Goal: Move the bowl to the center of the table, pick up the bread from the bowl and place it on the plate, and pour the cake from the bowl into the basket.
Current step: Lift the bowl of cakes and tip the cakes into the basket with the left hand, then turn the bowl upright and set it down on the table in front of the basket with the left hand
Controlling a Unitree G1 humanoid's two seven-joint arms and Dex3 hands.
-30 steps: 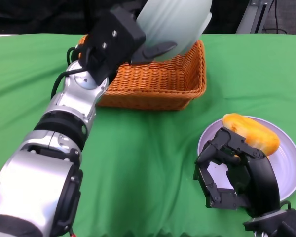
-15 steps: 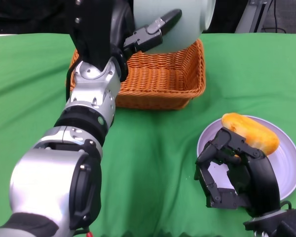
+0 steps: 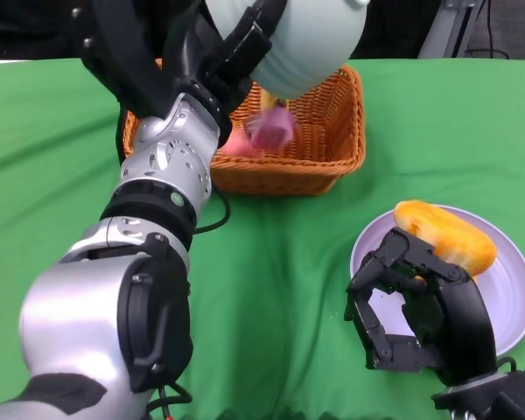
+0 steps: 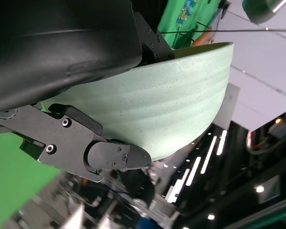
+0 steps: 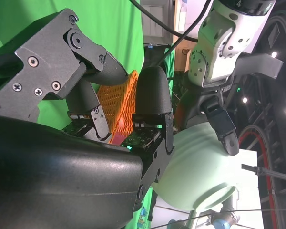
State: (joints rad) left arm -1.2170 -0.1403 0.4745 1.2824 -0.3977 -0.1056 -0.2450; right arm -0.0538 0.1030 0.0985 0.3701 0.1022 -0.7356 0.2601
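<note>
Bowl point(image 3: 302, 39) tipped over the basket point(image 3: 332, 144): the left hand point(image 3: 223, 52) grips the pale green bowl by its rim and wall, high above the wicker, with the mouth turned down toward the middle of the basket. A pink, blurred cake point(image 3: 271, 129) shows just under the bowl, inside the basket's walls or dropping into it; which cannot be told. To finish the pour well, the bowl's mouth should stay over the middle of the basket until nothing more comes out, then turn upright before it is carried off. The cake is near the middle of the basket, so only a wide drift to the left risks a spill onto the green desk point(image 3: 271, 262). Bread point(image 3: 446, 234) already lies on the plate point(image 3: 512, 302). The right hand point(image 3: 411, 311) rests at the plate's near edge, fingers loosely curled on nothing. Open desk lies in front of the basket.
</note>
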